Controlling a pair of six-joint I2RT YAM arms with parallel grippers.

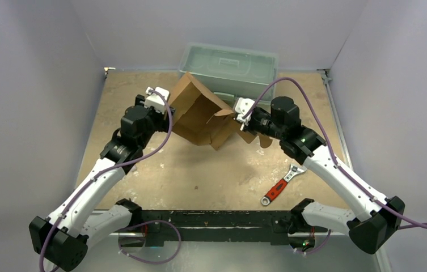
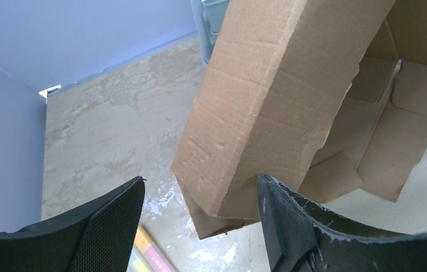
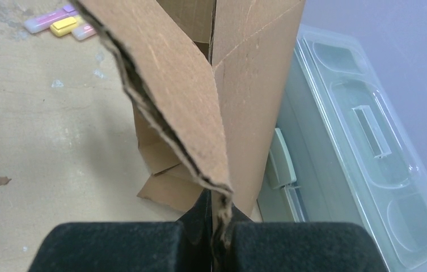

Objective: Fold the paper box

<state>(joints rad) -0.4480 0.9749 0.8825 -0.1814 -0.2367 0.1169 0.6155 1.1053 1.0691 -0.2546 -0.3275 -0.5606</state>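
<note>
Top view: one paper box (image 1: 199, 113), part-folded, stands upper centre, before one toolbox (image 1: 231, 65); one wrench (image 1: 279, 187) lies lower right.
Left wrist: left gripper (image 2: 199, 192) gapes wide, one box corner between its fingers.
Right wrist: right gripper (image 3: 216, 226) pinches one cardboard edge.

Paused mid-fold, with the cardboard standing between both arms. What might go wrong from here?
1. The right gripper is shut on only the ragged edge of the paper box; so thin a bite may slip or tear under a pull.
2. The left gripper is open around a panel corner, so only one grip holds the box and it may swing or sag.
3. The toolbox sits close behind; a push that way may jam flaps against it.
</note>
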